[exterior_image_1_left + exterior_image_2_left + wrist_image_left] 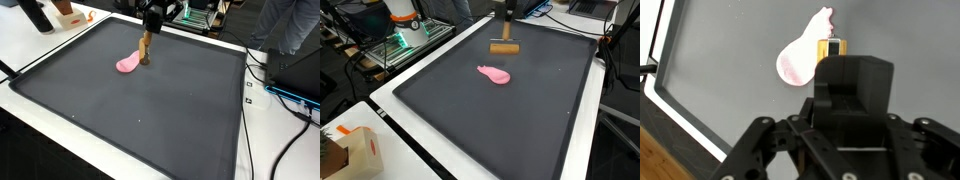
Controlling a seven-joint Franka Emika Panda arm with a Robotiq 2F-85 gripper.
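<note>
Your end effector point(148, 27) hangs over the far part of the large black rubber mat point(150, 130), which lies on the white worktop point(45, 48). Below it a light wooden T-shaped tool point(502, 47) stands upright, its thin handle rising into the fingers and its round roller head down near the mat. The fingers appear to be drawn in on the top of the handle. The wrist view does not confirm this, because the black housing hides the fingertips.

A flat pink teardrop-shaped blob point(494, 74) of soft material lies on the mat, toward the same far part and away from the raised rim. In the wrist view the tool's head sits right at the narrow end of the blob. In an exterior view point(127, 64) the head meets the blob's edge. You cannot tell from these pictures whether tool and blob touch.

Off the mat, a pale cream box point(350, 150) sits on a worktop corner, and black cables point(272, 95) trail along one side.
</note>
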